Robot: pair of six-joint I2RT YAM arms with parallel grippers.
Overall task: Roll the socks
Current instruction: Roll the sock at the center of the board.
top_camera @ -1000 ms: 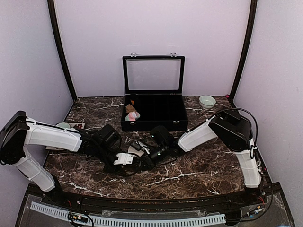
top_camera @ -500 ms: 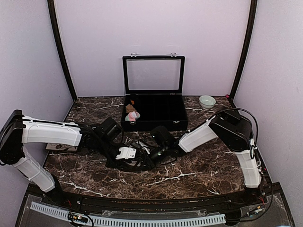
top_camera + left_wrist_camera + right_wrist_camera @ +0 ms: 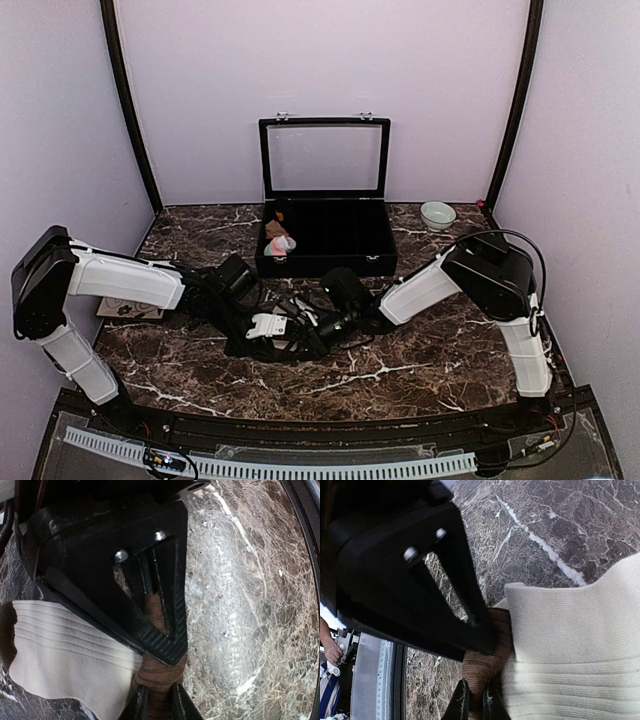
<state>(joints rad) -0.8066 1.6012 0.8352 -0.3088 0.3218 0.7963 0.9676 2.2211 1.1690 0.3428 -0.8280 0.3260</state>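
Note:
The cream-beige sock (image 3: 70, 645) lies flat on the marble table, its ribbed body (image 3: 570, 645) spread out and its dark brown band bunched at one end. My left gripper (image 3: 159, 694) is shut on that brown band, with fabric pinched between its fingers. My right gripper (image 3: 474, 694) is shut on the same band from the opposite side, so the two grippers meet nose to nose. In the top view they meet over the cream sock (image 3: 265, 324) at the table's middle front. The pink sock (image 3: 283, 243) sits rolled in the black box's left end.
The black box (image 3: 325, 262) stands open at the back centre with its lid upright. A tan-brown bundle (image 3: 274, 229) lies in it behind the pink sock. A small pale bowl (image 3: 437, 214) sits at the back right. A flat card (image 3: 130, 308) lies under the left arm.
My left gripper slid toward the right gripper and its jaws narrowed onto the sock's brown band. The cream sock shifted slightly away from the front edge. The right gripper kept its grip.

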